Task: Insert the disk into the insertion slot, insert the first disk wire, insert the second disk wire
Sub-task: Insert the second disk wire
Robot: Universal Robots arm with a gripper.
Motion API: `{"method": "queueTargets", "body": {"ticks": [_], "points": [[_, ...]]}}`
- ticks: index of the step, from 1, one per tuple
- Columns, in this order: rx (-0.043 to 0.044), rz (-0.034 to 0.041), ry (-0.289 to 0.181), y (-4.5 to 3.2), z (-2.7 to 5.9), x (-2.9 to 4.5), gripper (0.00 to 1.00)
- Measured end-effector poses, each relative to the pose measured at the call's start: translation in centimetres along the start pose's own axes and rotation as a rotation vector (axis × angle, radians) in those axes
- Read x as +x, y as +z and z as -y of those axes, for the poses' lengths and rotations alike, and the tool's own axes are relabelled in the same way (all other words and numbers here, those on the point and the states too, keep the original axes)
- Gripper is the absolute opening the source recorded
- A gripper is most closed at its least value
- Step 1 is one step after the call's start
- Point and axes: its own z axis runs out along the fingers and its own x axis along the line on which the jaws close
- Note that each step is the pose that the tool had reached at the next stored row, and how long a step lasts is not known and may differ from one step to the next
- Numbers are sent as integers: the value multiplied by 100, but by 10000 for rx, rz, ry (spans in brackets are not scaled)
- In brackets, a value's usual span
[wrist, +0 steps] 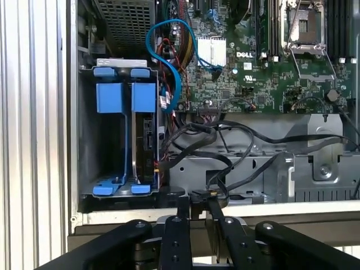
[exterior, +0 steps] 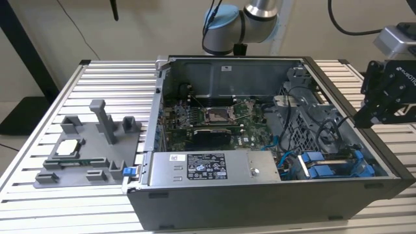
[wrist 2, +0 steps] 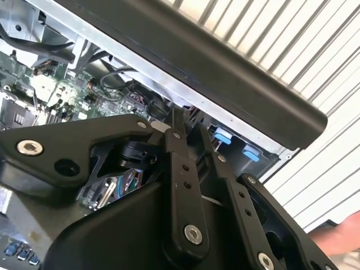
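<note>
Though blue rails (wrist: 143,97) half hide it, the disk (wrist: 148,135) seems slotted.

A slatted metal table (exterior: 39,195) carries an open computer case (exterior: 260,209), which sits directly on the slats with one side wall just below the gripper (exterior: 364,119). On the side of the case away from the gripper, close beside the case, a grey parts fixture (exterior: 85,168) with an upright post (exterior: 101,119) lies flat on the table.
</note>
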Motion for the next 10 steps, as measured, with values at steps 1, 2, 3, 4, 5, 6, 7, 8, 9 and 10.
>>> {"method": "queueTargets", "body": {"ticks": [1, 2, 3, 4, 5, 6, 7, 8, 9, 10], "points": [[-1, 37, 8, 1, 0, 0, 100], [-2, 80, 15, 1, 0, 0, 100], [-3, 122, 21, 1, 0, 0, 100], [-3, 160, 28, 1, 0, 0, 100], [-3, 193, 36, 0, 0, 0, 100], [-3, 217, 43, 0, -1, 0, 0], [-2, 231, 48, 0, -1, 0, 0], [-2, 246, 53, 0, 0, 0, 0], [-2, 258, 58, 1, -1, 0, 0], [-1, 269, 64, 1, -1, 0, 0]]}}
